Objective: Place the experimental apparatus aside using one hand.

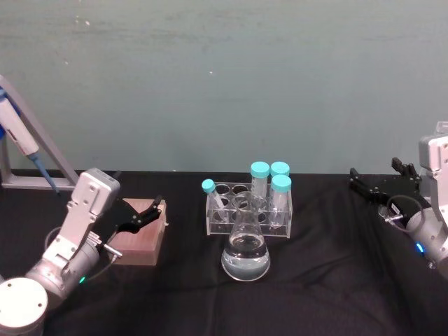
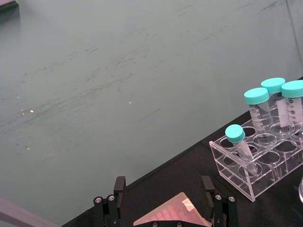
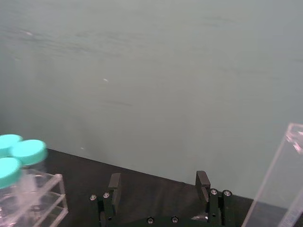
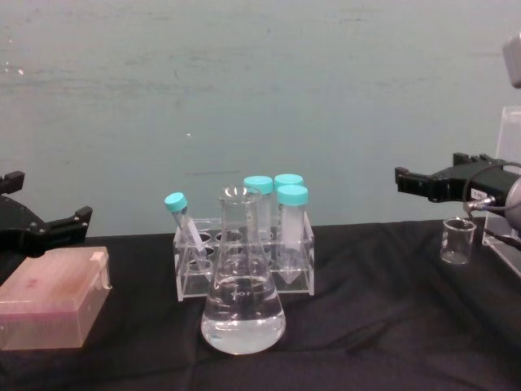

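Note:
A conical glass flask (image 1: 245, 255) (image 4: 242, 314) holding clear liquid stands at the table's middle, in front of a clear tube rack (image 1: 248, 210) (image 4: 244, 265). A small glass beaker (image 4: 457, 240) sits at the right, beside a tall clear acrylic stand (image 4: 506, 187) (image 3: 284, 179). My right gripper (image 1: 378, 185) (image 4: 423, 183) (image 3: 158, 184) hovers open and empty just above and left of the beaker. My left gripper (image 1: 143, 213) (image 4: 49, 228) (image 2: 163, 191) is open over a pink box at the left, holding nothing.
The rack (image 2: 258, 165) holds several tubes with teal caps (image 1: 269, 175), one leaning. A pink box (image 1: 140, 234) (image 4: 53, 305) lies at the left. A pipette on a grey stand (image 1: 21, 140) is at the far left. Black cloth covers the table.

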